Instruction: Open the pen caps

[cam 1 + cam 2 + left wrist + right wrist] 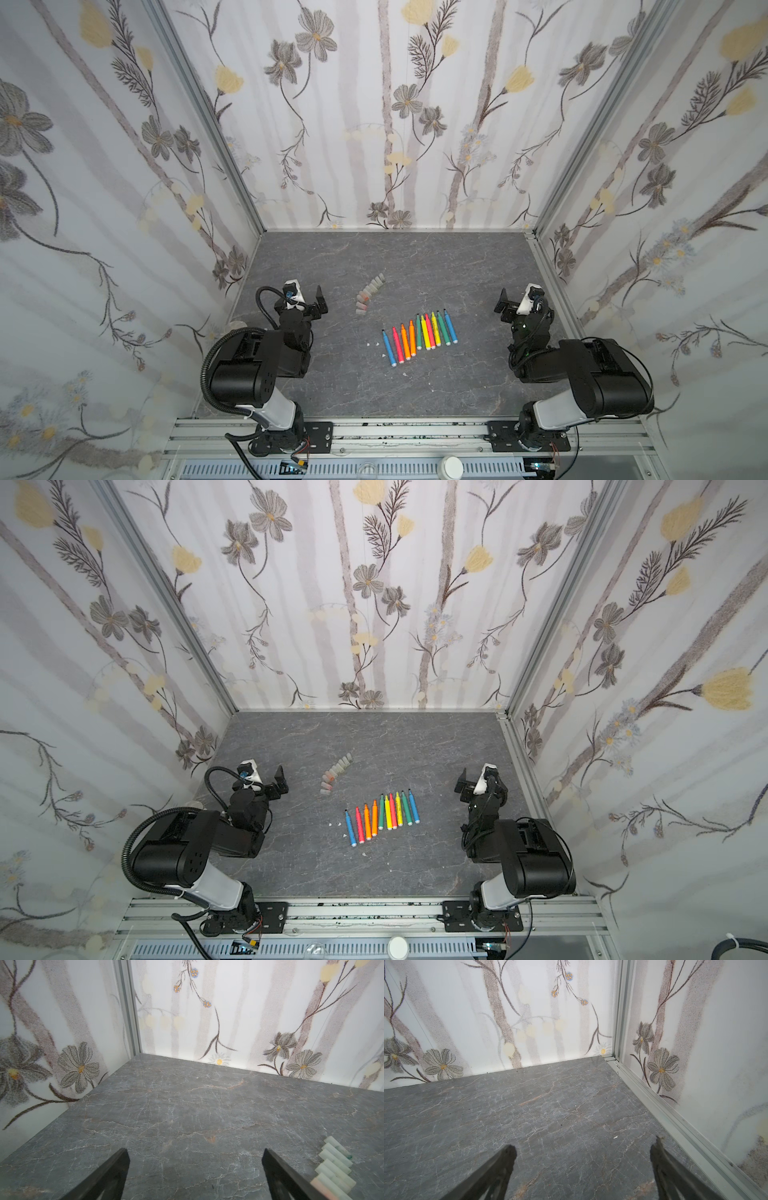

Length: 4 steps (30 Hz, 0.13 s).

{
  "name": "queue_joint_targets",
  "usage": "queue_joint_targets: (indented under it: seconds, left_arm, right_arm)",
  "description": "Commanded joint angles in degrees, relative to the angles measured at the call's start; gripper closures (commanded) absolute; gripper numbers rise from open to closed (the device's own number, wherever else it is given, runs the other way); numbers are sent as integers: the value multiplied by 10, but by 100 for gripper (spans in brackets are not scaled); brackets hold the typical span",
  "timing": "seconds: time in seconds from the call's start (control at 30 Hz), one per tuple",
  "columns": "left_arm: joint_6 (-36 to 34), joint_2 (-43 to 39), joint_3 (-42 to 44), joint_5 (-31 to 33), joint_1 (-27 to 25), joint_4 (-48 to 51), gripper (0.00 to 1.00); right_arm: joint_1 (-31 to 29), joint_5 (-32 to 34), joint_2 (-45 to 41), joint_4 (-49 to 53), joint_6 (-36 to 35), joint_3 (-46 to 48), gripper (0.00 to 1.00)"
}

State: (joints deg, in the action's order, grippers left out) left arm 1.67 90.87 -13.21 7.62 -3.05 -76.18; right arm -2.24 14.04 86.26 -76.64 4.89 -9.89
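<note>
Pens [424, 334]: ten; loose caps [365, 296]: about ten.

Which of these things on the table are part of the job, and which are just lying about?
Job:
the pens, in a row
the pen caps, already off, lined up apart

Lying about:
white specks near the pens
white round object outside the front rail
</note>
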Motion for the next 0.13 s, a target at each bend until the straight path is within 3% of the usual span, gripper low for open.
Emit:
queue_joint_targets:
  seconds: [0.0,0.1]
  left_arm:
    - [-3,-1,-5,-18,4,-6,0]
    - [-2,0,-4,-15,4,-8,0]
  right_arm:
    - [-1,3,1,-9,-9,-3,0]
    - [-1,2,1,-8,-9,-3,0]
